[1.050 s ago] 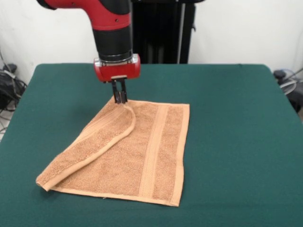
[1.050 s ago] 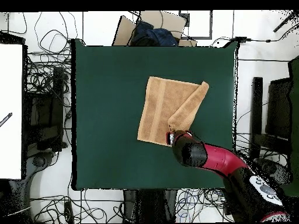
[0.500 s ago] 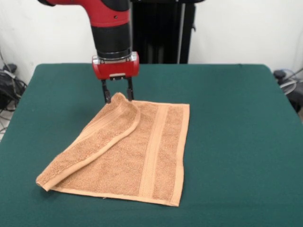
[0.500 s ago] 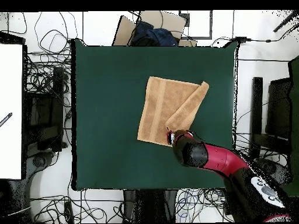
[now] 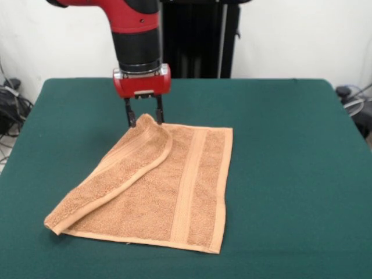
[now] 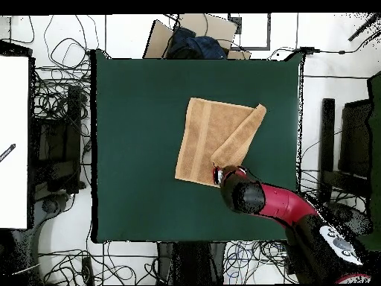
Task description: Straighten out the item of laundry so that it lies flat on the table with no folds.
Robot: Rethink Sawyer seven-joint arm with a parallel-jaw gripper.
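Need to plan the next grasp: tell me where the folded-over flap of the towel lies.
In the front view the flap covers the towel's left side, running from the far corner under the gripper to the near-left corner.

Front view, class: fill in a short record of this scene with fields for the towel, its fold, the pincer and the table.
towel: peach-orange terry cloth, lying on the table
fold: one side flap turned over onto the rest, so not yet flat
bands: a woven stripe runs along the exposed side
pincer: open, fingers either side of the folded flap's far corner, not gripping it
table: dark green top, much larger than the towel
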